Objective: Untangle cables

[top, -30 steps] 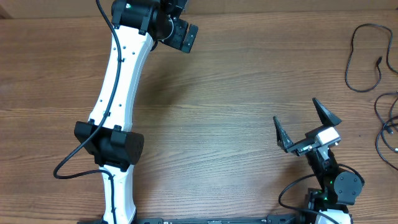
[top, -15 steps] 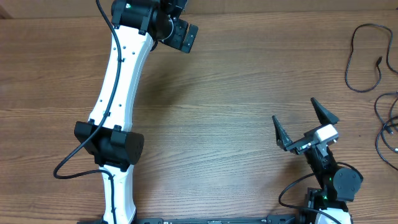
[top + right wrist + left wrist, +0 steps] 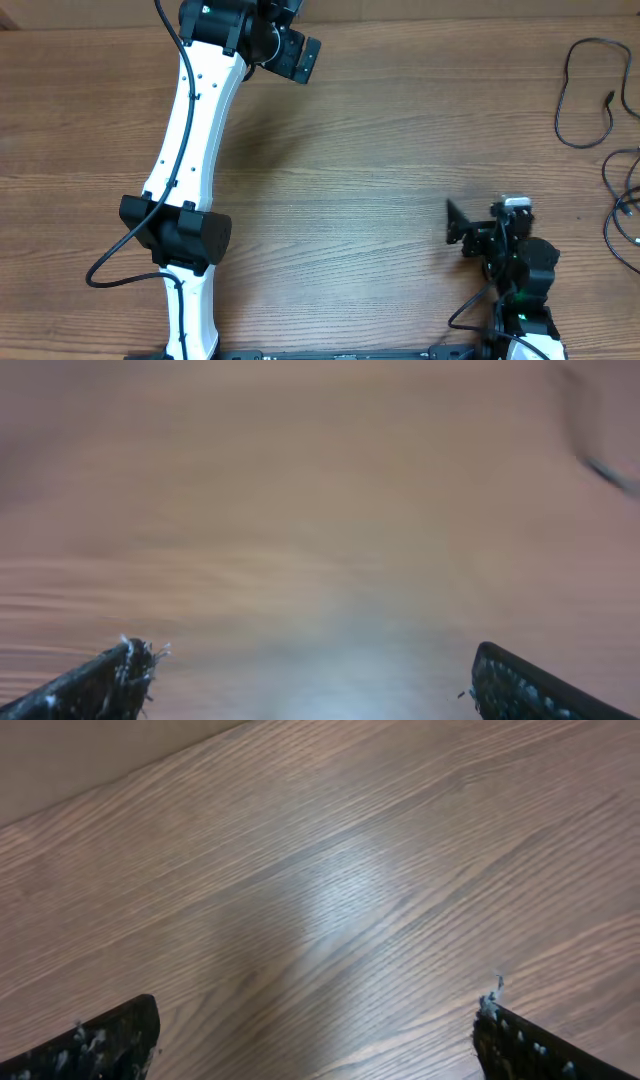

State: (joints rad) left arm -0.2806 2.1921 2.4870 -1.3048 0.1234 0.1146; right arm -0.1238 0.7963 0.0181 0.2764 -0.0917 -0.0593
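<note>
Left gripper (image 3: 315, 1032) jaws spread wide above the wooden table (image 3: 380, 150), nothing between them. Right gripper (image 3: 310, 665) just as wide, empty too. Its view is blurred; that dark streak top right may be a cord. The cables (image 3: 557, 120) lie loose at the table's right edge, well apart from both.

Table (image 3: 380, 150), overhead view: left arm (image 3: 195, 130) lies over it from the 7 o'clock edge up to 11 o'clock; right arm (image 3: 520, 270) sits at 5 o'clock. Cables (image 3: 558, 118) lie on the table at 2 to 3 o'clock, along its right edge, right of and behind the right arm, well apart from the left arm.
</note>
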